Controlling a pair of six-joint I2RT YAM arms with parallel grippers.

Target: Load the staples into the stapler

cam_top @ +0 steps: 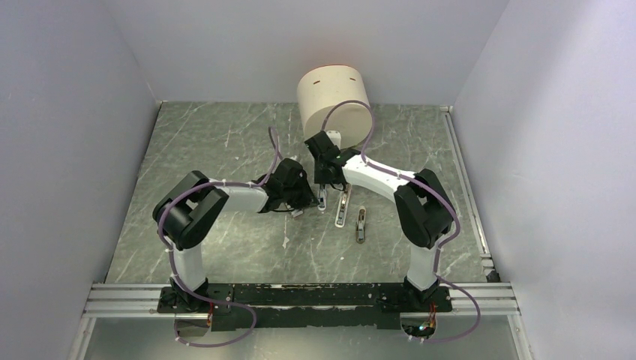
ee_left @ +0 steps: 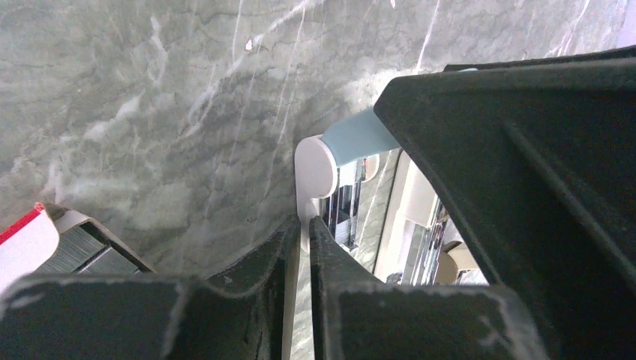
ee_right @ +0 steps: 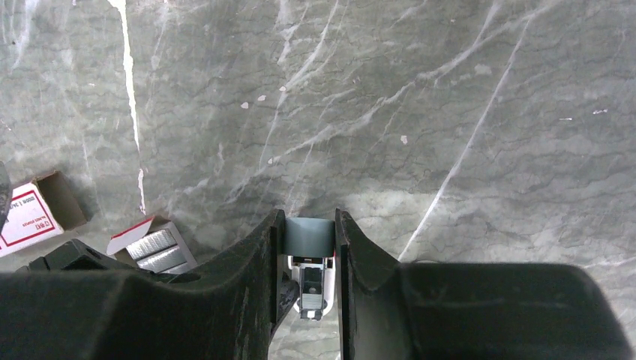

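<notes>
Grips | stapler [ee_left: 313, 169] is pinched by left gripper [ee_left: 304, 225] | pale blue piece [ee_right: 307, 236] is clamped by right gripper [ee_right: 309, 223] (staples [ee_right: 154, 247] are shown only by wrist views)

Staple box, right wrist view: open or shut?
Open. The staple box has its end flap folded out, and a red-edged tray beside it lies bare with grey staple strips showing.

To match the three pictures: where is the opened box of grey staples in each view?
Top external: I cannot make it out.
Left wrist: box of staples in the bottom-left corner, left of the left gripper.
Right wrist: lower left, left of the right gripper.
Shared landmark: the pale blue piece, seen in both wrist views, held by the right gripper.
</notes>
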